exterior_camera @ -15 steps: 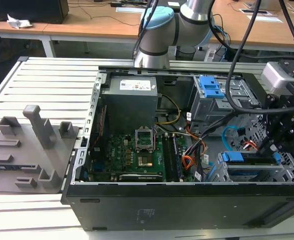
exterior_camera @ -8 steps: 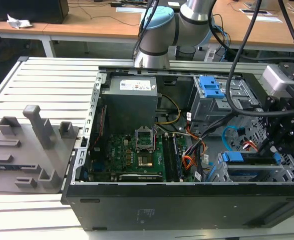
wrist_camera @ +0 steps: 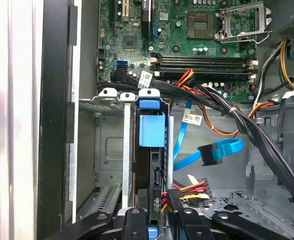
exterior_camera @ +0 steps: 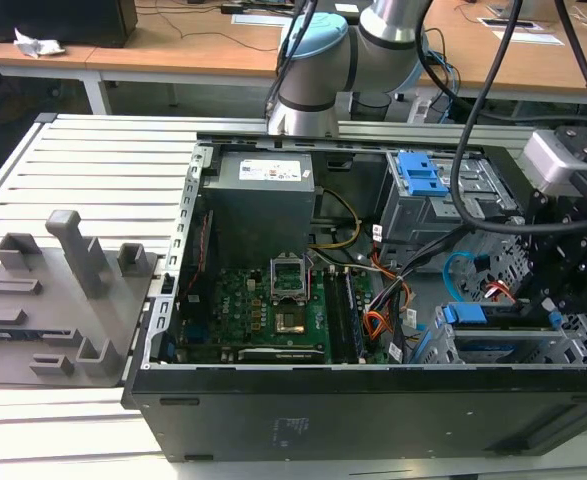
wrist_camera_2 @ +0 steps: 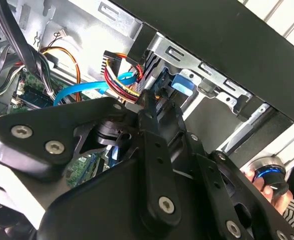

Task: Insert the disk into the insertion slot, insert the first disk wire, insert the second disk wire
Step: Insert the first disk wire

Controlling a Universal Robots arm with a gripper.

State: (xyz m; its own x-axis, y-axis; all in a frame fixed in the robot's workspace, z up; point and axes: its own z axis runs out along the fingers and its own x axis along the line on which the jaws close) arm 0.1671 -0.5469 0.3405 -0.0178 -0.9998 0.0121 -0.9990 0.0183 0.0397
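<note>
The disk, framed by its blue caddy, sits edge-on inside the insertion slot at the case's front corner, on the exterior view's right. My gripper hangs over the disk's rear end. Its fingertips are parted around the black plug of the first disk wire, a red-orange and yellow bundle right beside the disk. The second disk wire, flat and light blue, loops loose with its black plug free above the case floor.
A thick bundle of black cables crosses from the motherboard past the slot. The taller drive cage with blue latches and the power supply stand behind. A hand rests outside the case wall. A grey fixture lies on the exterior view's left.
</note>
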